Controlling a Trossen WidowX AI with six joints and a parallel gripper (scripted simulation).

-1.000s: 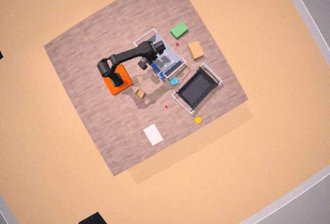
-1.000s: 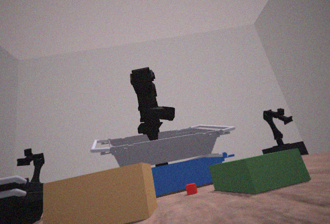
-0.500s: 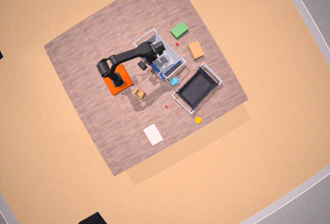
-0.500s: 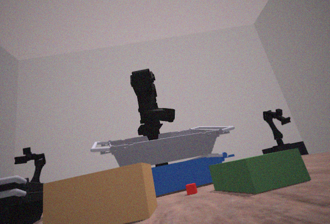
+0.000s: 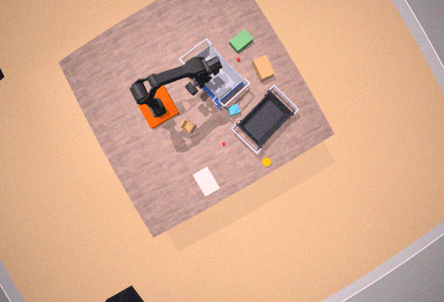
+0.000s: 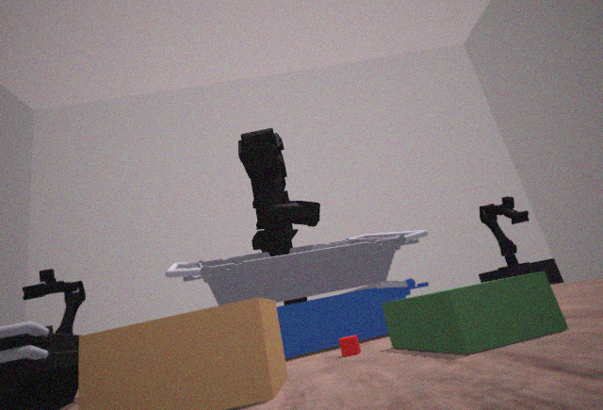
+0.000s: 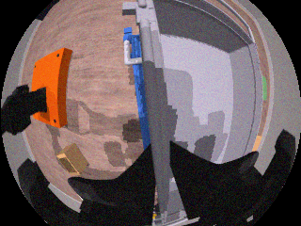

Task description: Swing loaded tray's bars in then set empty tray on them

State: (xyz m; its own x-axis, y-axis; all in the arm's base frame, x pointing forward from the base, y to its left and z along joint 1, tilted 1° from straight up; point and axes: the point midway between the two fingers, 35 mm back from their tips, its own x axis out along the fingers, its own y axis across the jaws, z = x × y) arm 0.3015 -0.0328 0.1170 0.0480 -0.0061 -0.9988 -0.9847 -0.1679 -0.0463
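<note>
While I pinch the near long wall of the grey tray (image 5: pixel 233 71) (image 6: pixel 301 273) (image 7: pixel 198 56) in my claw (image 5: pixel 201 80) (image 6: pixel 279 252) (image 7: pixel 161 146), it sits over the blue tray (image 5: pixel 212 94) (image 6: pixel 335 315) (image 7: pixel 136 52). One finger inside the wall, one outside. Grey tray: open top, sloped walls, pale bars sticking out past both short ends. My shadow falls on its floor. Long axis runs upper left to lower right in the top view, about the same way as the blue tray's. Seen from the side, the two rims run roughly parallel. Blue shows along the near long side and below the lower-right end. Contact between the trays: can't tell. Blue tray's load: mostly hidden.

Orange base plate (image 5: pixel 172 110) (image 7: pixel 62 94) and small hollow tan box (image 5: pixel 187 126) (image 7: pixel 72 158) are on my side of the trays. Cyan piece (image 5: pixel 234 110) is near the lower-right end. Farther out: red cube (image 5: pixel 238 59) (image 6: pixel 350 345), green block (image 5: pixel 241 41) (image 6: pixel 467 313) (image 7: pixel 264 88), tan block (image 5: pixel 264 71) (image 6: pixel 180 352) (image 7: pixel 257 142). Black tray (image 5: pixel 265 119) (image 6: pixel 39 371) stands apart, bars out, long axis roughly crosswise to the grey one. Yellow disc (image 5: pixel 266 162) lies past its lower end.
</note>
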